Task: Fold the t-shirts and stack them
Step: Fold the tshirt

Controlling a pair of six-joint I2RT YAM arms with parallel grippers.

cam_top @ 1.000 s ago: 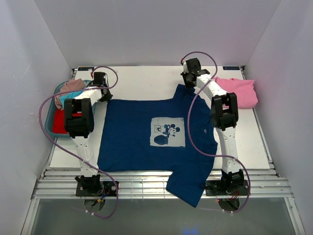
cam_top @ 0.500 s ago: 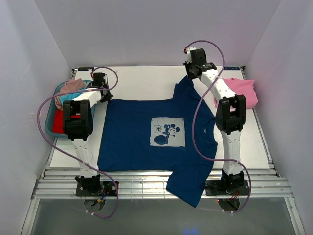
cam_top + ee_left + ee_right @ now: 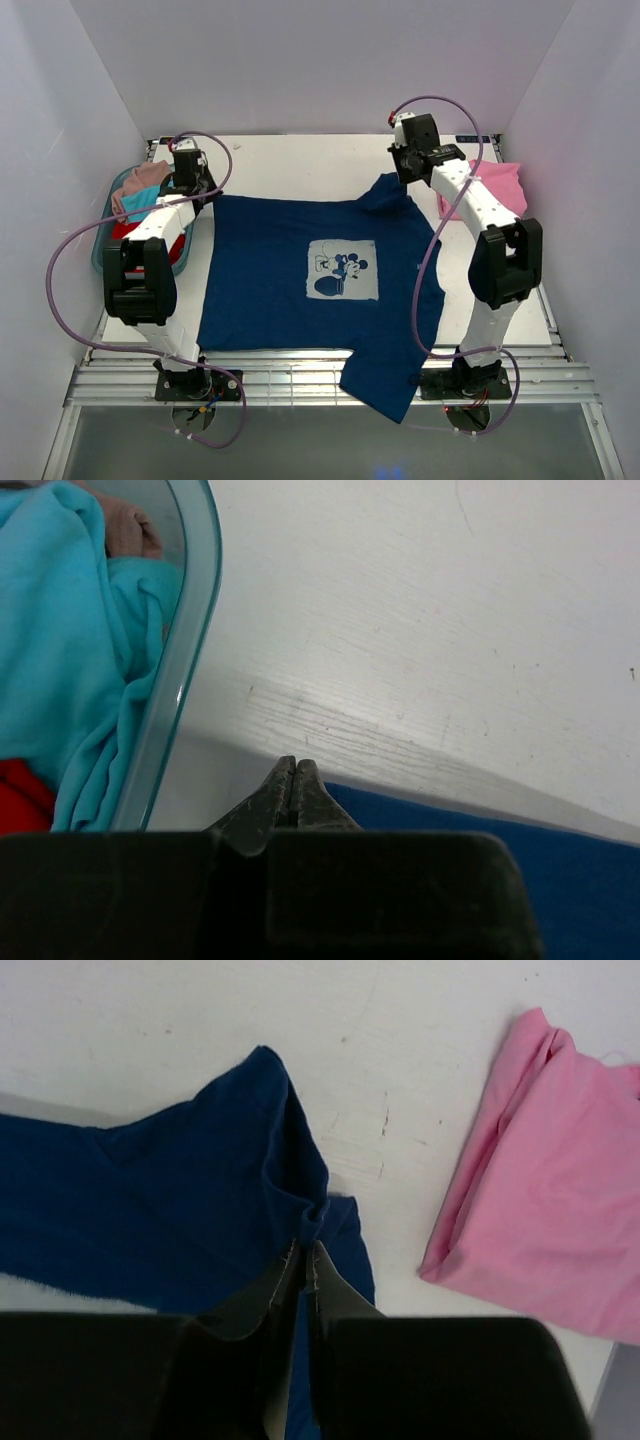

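At the near edge of the table [image 3: 300,160], part of the navy t-shirt [image 3: 270,270] hangs over, while its body lies flat and print-up across the middle. Toward the far edge, the right gripper [image 3: 303,1250] is closed on a raised fold of navy cloth near the pink t-shirt [image 3: 560,1190]. The left gripper [image 3: 293,770] is closed beside the tub [image 3: 190,610] with the cloth edge just beside its tips, and a hold there cannot be confirmed. Verify both pinches, then move both grippers level and together for a straight fold line.

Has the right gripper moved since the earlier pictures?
Yes. The right gripper, shut on the navy t-shirt, went rightward, closer to the folded pink t-shirt.
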